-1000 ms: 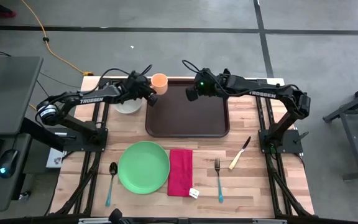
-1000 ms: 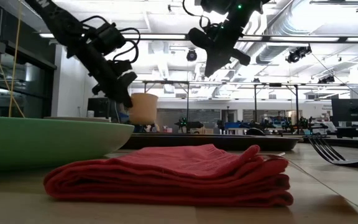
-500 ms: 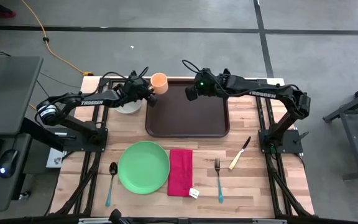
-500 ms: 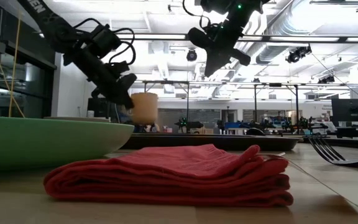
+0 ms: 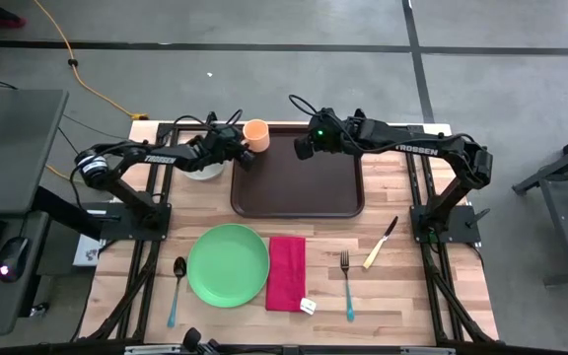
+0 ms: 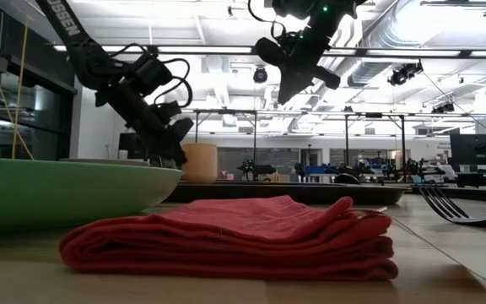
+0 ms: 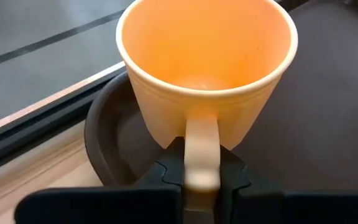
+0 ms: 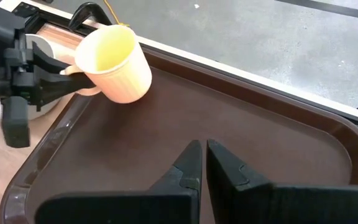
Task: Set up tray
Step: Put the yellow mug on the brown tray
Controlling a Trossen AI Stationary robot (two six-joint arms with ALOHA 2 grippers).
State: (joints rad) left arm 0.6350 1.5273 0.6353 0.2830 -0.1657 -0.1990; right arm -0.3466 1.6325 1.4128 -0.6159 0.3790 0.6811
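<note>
Orange mug being set into the tray's back-left corner

The left end effector pinches the handle of the orange ceramic mug at the back-left corner of the large dark brown rectangular plastic tray, which lies at the back middle of the wooden desk. The mug sits close to the raised rim; released with its base on that rim, it could tip or slide off. The right end effector, fingers nearly closed and empty, hovers over the tray, leaving little room between the arms.
</note>
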